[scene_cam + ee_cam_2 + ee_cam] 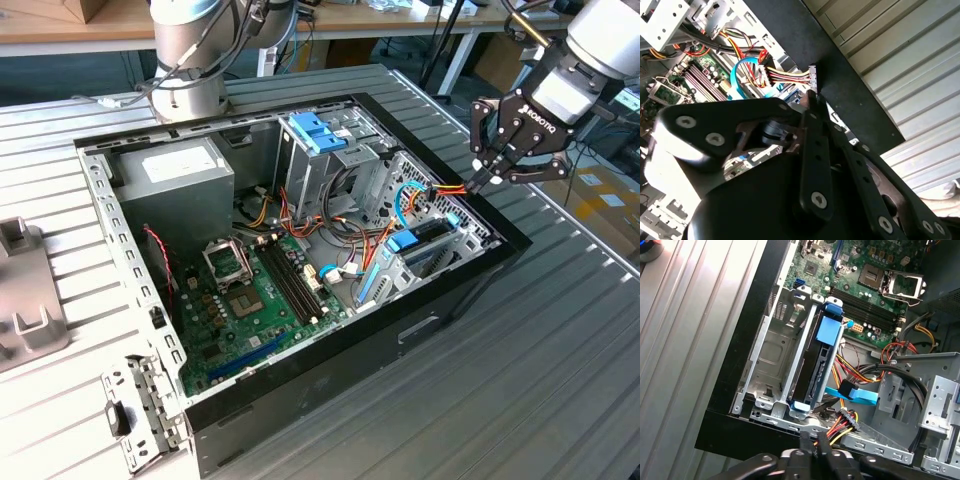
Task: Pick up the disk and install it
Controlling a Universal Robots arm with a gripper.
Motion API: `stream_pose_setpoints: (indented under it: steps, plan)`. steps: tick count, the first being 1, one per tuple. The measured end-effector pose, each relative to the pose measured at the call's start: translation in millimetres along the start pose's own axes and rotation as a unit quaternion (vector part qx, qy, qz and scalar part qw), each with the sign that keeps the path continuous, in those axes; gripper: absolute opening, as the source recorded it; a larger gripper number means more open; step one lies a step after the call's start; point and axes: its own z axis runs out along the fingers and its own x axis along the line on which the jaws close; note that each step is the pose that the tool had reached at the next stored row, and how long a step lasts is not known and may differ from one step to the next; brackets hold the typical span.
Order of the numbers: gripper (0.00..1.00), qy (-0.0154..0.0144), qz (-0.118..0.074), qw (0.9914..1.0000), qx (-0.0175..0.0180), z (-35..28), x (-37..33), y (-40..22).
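I hover my pincer [497, 172], pressed together, holding a cable's connector, above the case's edge. Disk [815, 365] sits in bay; rigid, prob fragile, so grip by blue rails.

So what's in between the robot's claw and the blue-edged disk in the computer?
In the first wrist view, a bundle of red, yellow and black wires with its connector lies between the gripper and the disk in its bay.

gripper [487, 183] tilted downward, fingers pinched together
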Motion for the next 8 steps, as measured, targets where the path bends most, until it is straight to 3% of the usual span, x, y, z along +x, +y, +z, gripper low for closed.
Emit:
stream_pose_setpoints:
  steps: [1, 3, 4, 8]
  plan:
    - [0.3, 0.0, 0.0, 1.0, 0.0, 0.0, 0.0, 0.0]
    - [0.3, 0.0, 0.0, 1.0, 0.0, 0.0, 0.0, 0.0]
    - [0.36, 0.0, 0.0, 1.0, 0.0, 0.0, 0.0, 0.0]
    - [0.36, 0.0003, -0.006, 0.99998, -0.0009, 2.4, 0.4, -2.1]
